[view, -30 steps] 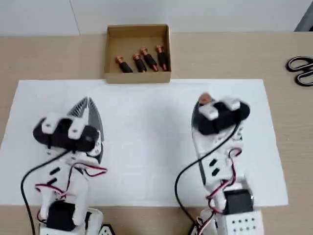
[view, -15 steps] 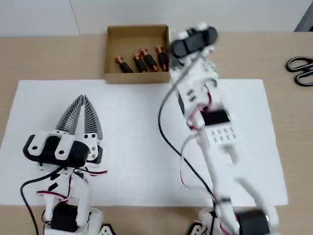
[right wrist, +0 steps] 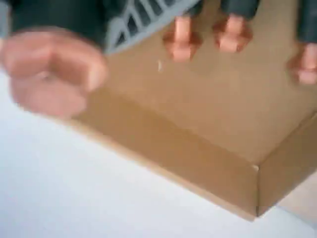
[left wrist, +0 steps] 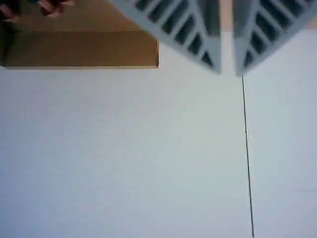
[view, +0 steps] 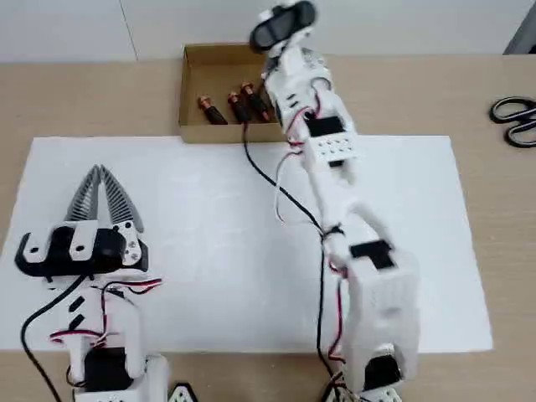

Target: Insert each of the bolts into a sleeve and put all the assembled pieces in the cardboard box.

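The cardboard box point(view: 192, 90) sits at the far middle of the table with assembled pieces point(view: 239, 107) lying in it, black sleeves with copper bolt heads. My right arm reaches over the box's right part. In the right wrist view my right gripper point(right wrist: 79, 34) is shut on an assembled piece point(right wrist: 49, 74), its copper head close over the box's near wall point(right wrist: 173, 148), and three more copper heads point(right wrist: 181, 39) lie on the box floor. My left gripper point(view: 100, 188) rests over the white paper at the near left, shut with nothing in it; its fingertips point(left wrist: 214, 58) point toward the box point(left wrist: 81, 49).
A large white paper sheet point(view: 251, 243) covers the middle of the table in front of the box. Black scissors point(view: 515, 120) lie at the far right on the bare wood. The right arm's links stretch across the paper's right half.
The right arm has swung forward from over the paper to over the box, carrying the assembled piece. The left arm has drawn back and to the left.
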